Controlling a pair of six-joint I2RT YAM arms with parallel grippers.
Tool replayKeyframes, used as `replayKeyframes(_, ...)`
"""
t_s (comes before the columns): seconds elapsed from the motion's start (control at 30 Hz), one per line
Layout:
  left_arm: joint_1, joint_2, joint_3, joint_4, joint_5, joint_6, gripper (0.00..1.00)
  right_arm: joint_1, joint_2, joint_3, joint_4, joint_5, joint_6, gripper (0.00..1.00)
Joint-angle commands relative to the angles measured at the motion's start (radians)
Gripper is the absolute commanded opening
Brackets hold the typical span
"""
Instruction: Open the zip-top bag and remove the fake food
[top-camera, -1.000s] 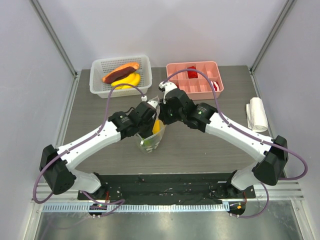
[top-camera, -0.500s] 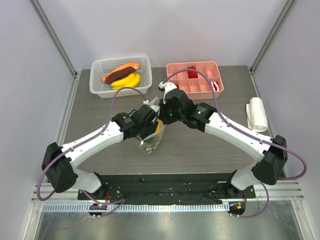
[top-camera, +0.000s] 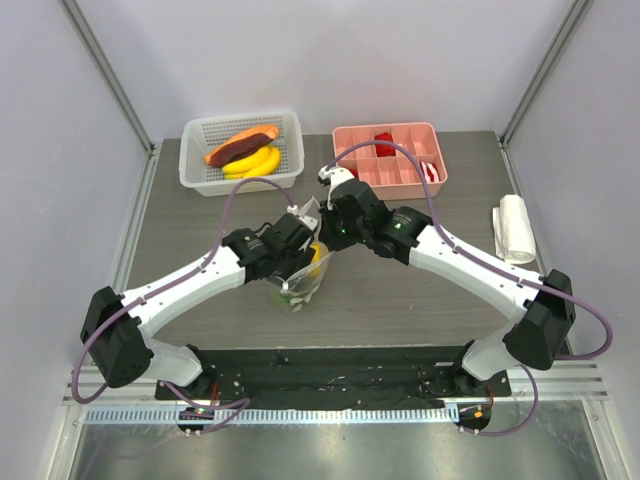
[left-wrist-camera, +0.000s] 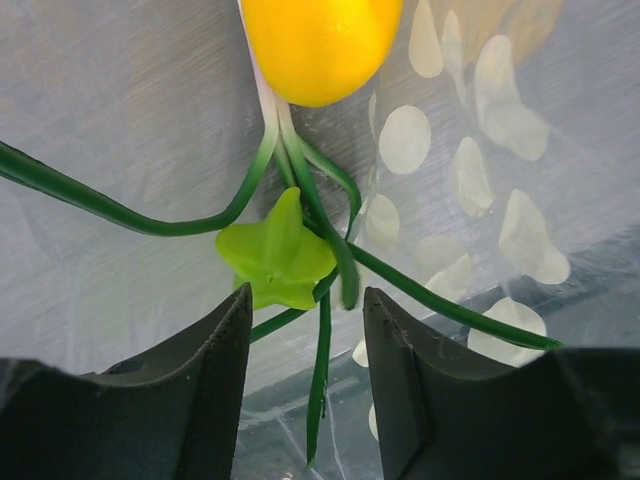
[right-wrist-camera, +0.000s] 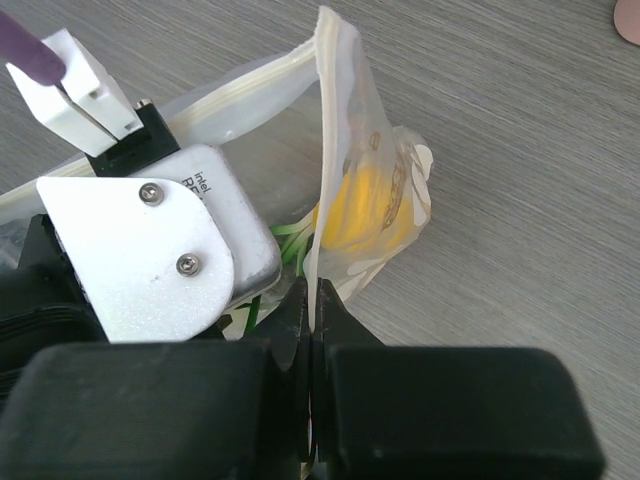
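Observation:
The clear zip-top bag (top-camera: 300, 285) with white dots stands open at the table's middle. My right gripper (right-wrist-camera: 312, 305) is shut on its white zip edge (right-wrist-camera: 335, 150) and holds that side up. My left gripper (left-wrist-camera: 305, 340) is open and reaches inside the bag. Its fingers (left-wrist-camera: 200, 400) stand on either side of thin green stems, just below a small green star-shaped piece (left-wrist-camera: 278, 255). A yellow fake food piece (left-wrist-camera: 320, 45) lies beyond them and shows through the bag in the right wrist view (right-wrist-camera: 365, 205). An orange-and-maroon sausage (top-camera: 240, 145) and yellow bananas (top-camera: 255, 162) lie in the basket.
A white perforated basket (top-camera: 195, 160) stands at the back left. A pink divided tray (top-camera: 390, 170) with small red and white blocks stands at the back right. A rolled white cloth (top-camera: 513, 228) lies at the right edge.
My left gripper has pushed further down into the bag, toward the near edge. The right gripper keeps its hold on the bag's edge and has barely moved.

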Motion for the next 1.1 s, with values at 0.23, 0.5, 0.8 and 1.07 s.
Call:
replayKeyframes(0.23,0.004,0.011,-0.024,-0.051,-0.081,0.009,0.57,-0.013,-0.011,0.012,0.039,-0.007,-0.004,0.01)
replayKeyframes(0.5,0.004,0.004,-0.015,0.037,0.017,-0.008,0.57,-0.011,-0.008,0.086,0.007,0.059,-0.036,0.01)
replayKeyframes(0.8,0.004,0.107,0.067,0.168,0.171,-0.034,0.54,-0.014,0.015,0.199,-0.078,0.237,-0.151,0.01)
replayKeyframes(1.07,0.004,0.196,0.009,0.251,0.218,-0.040,0.55,-0.017,0.000,0.113,-0.058,0.227,-0.131,0.01)
